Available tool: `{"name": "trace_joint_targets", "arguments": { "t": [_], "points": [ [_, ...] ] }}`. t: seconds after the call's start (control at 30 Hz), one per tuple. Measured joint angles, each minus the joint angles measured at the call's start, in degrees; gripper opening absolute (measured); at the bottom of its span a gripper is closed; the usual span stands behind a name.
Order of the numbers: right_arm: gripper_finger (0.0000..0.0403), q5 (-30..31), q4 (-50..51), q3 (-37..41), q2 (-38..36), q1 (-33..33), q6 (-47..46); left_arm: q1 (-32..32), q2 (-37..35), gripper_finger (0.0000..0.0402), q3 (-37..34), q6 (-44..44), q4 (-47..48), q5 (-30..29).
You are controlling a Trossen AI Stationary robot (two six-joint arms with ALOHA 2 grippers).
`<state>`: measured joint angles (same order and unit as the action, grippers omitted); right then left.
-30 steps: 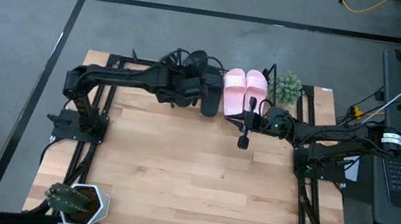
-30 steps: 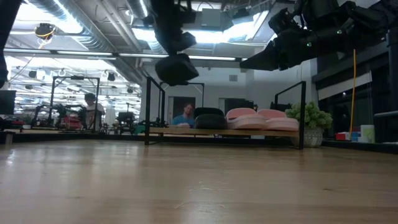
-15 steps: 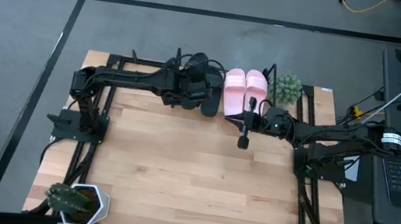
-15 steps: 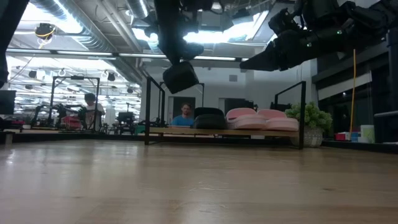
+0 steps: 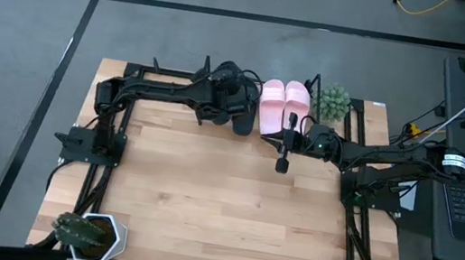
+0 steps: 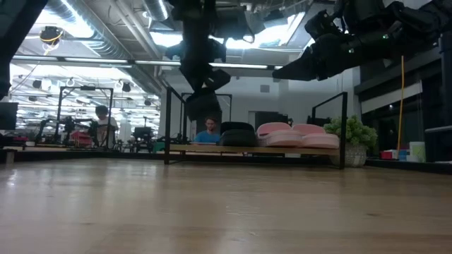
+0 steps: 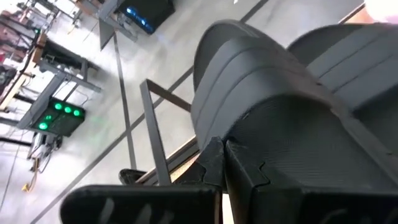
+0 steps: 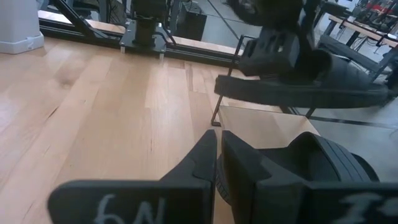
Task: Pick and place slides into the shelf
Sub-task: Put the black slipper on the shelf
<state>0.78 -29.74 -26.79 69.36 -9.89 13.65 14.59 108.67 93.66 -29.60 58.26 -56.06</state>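
My left gripper (image 7: 221, 162) is shut on a black slide (image 8: 311, 84) and hangs over the left part of the shelf (image 6: 282, 149) at the table's far edge. A second black slide (image 5: 244, 118) rests sole down on the shelf board (image 8: 261, 121). Two pale pink slides (image 5: 270, 108) (image 5: 297, 98) rest beside it, to its right. My right gripper (image 5: 282, 164) hangs shut and holding nothing over the table, just in front of the pink slides. My left gripper pinches the black slide's sole rim (image 7: 239, 146) between its two fingers, next to the ridged strap (image 7: 249, 62). The fingers come slanting down from the table's left. The slide hangs below them, clear of the shelf board.
A small green potted plant (image 5: 335, 99) stands at the shelf's right end. A cactus in a white pot (image 5: 90, 233) sits at the near left corner. The wooden tabletop (image 5: 221, 210) is bare in the middle. A person (image 6: 208, 130) sits beyond the table.
My left gripper has gone down and toward the table's right, closer to the shelf board and the black slide lying there, rolling a little as it went. The held black slide has sunk with it and turned, staying clear of the board.
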Motion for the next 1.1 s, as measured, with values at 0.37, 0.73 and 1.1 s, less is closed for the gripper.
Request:
{"name": "trace_joint_targets", "arguments": {
  "t": [0.37,0.73,1.1],
  "points": [
    [0.0028,0.0,0.1,0.0,0.0,0.0,0.0,0.9,2.9,0.0000,0.1,-0.3,-0.7,0.8],
    [0.0028,0.0,0.1,0.0,0.0,0.0,-0.1,1.7,4.5,0.0000,0.0,-0.4,0.6,1.4],
    [0.0028,0.0,0.1,0.0,0.0,0.1,-0.1,2.7,6.9,0.0000,-0.1,0.0,0.7,1.7]
  ]
}}
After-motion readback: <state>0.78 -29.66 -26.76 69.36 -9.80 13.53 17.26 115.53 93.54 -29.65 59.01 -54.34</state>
